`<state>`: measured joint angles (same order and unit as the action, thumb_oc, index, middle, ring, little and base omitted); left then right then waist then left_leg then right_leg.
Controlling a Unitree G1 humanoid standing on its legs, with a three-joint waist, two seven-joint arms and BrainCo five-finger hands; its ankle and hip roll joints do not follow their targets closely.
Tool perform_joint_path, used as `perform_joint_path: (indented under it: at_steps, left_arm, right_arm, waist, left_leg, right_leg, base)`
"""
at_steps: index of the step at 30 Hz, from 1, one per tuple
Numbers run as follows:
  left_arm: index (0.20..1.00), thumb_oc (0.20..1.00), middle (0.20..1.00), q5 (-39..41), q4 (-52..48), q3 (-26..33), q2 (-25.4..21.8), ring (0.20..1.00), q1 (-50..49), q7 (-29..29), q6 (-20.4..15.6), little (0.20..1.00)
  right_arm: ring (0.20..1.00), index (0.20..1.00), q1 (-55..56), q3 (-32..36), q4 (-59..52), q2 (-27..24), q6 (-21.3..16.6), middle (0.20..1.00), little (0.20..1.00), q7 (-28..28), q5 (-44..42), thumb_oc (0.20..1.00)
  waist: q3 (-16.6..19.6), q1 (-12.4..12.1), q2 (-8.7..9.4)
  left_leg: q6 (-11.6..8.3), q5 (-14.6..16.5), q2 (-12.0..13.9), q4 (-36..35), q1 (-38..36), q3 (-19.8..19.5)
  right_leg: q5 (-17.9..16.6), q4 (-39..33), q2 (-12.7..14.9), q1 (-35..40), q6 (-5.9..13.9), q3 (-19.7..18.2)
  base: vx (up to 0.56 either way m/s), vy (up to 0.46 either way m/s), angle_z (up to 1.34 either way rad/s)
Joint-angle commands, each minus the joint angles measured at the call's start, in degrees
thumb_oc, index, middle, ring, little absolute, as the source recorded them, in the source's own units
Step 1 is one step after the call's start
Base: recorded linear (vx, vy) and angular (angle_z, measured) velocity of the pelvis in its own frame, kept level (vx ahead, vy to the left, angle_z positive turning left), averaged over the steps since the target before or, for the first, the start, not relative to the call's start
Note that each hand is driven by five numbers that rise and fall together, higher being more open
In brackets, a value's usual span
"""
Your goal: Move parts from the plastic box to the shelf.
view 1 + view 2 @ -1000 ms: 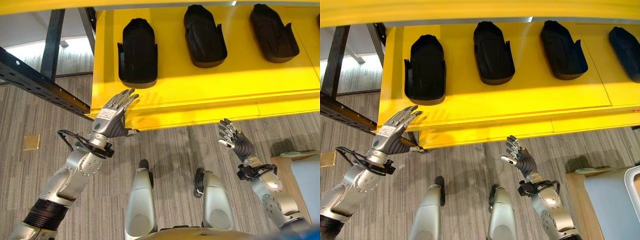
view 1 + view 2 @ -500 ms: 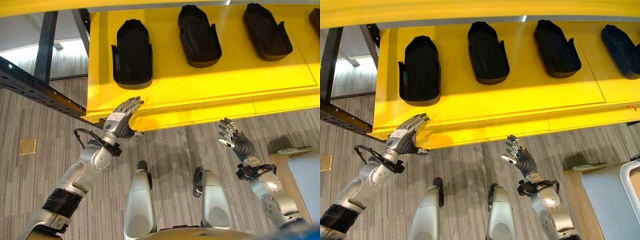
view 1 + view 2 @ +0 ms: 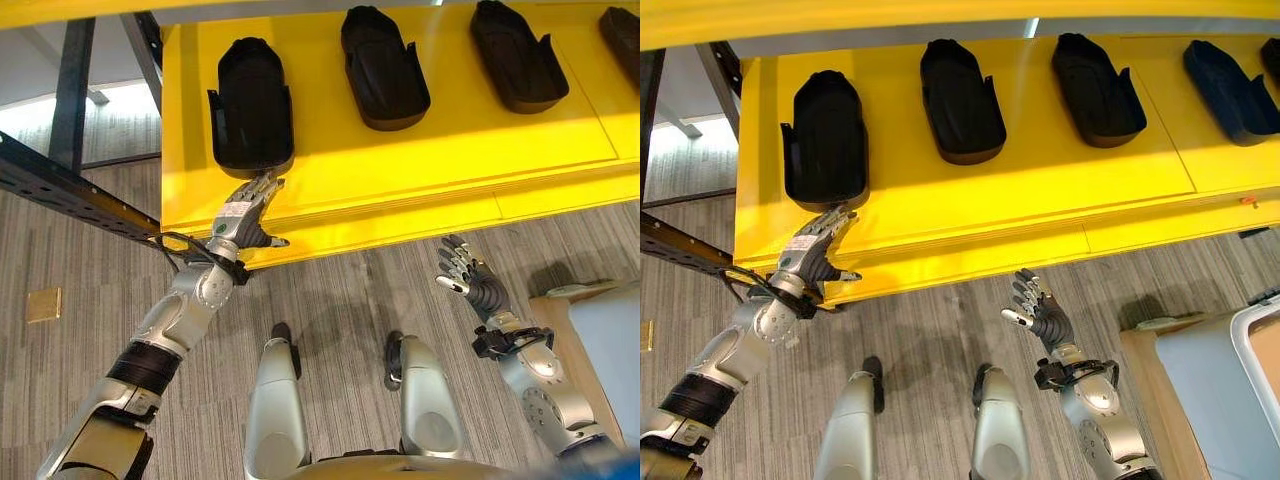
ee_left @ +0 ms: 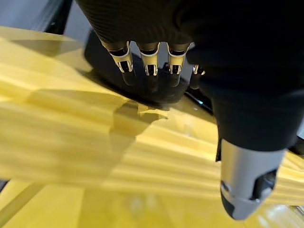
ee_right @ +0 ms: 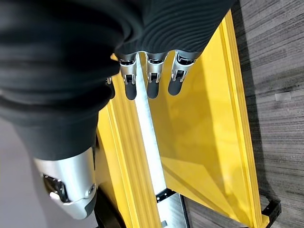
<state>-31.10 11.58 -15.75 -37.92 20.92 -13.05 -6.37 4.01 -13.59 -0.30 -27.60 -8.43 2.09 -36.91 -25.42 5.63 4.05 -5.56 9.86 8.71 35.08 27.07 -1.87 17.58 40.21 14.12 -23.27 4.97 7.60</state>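
From the left eye view, a yellow shelf [image 3: 420, 160] spans the far side above grey striped carpet [image 3: 340, 300], with a dark steel rack beam [image 3: 60, 185] running off to its left. Black moulded parts [image 3: 251, 105] lie in a row on the shelf, well apart from one another. The left hand [image 3: 243, 212] reaches up to the shelf's near edge, fingers straight and holding nothing, tips just beside the leftmost part. The right hand [image 3: 470, 282] hangs over the carpet, near of the shelf, fingers loosely spread and empty.

The right eye view shows, at the near right, a pale plastic box [image 3: 1260, 350] resting on a wooden counter [image 3: 1145, 360].

In the left wrist view, the left hand's straight fingers [image 4: 152, 64] point at a black part lying on the yellow board; contact cannot be told.

The right wrist view shows the right hand's fingers [image 5: 152, 76] extended over the yellow shelf frame and carpet, grasping nothing.
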Motion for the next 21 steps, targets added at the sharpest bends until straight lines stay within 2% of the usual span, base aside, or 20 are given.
perform_joint_path:
  at_steps: [1, 21]
  left_arm:
    - [1.000, 1.000, 1.000, -1.87, -0.20, -0.10, 0.36, 1.000, 0.86, -2.67, 0.21, 1.000]
    - [1.000, 1.000, 1.000, -1.61, 4.94, 0.34, -1.37, 1.000, 7.42, -4.50, 2.13, 1.000]
  right_arm:
    - [1.000, 1.000, -0.44, 2.13, -2.14, -0.07, -2.04, 1.000, 1.000, 0.43, -0.46, 1.000]
    - [1.000, 1.000, 0.21, 1.62, -1.90, -0.81, -1.06, 1.000, 1.000, 1.38, -0.99, 1.000]
  waist:
    - [2.24, -0.32, -0.41]
    - [3.01, 0.60, -0.51]
  left_leg:
    - [0.35, -0.78, 4.12, -2.58, -1.42, -0.71]
    - [0.19, -0.53, 4.55, -1.53, -0.77, -0.36]
  right_leg:
    - [-3.32, -4.45, 3.12, 5.07, 0.57, -2.12]
    - [-3.29, -3.96, 2.87, 4.12, 0.53, -3.17]
  base:
    - [0.01, 0.008, -0.09]
    - [0.00, 0.001, -0.01]
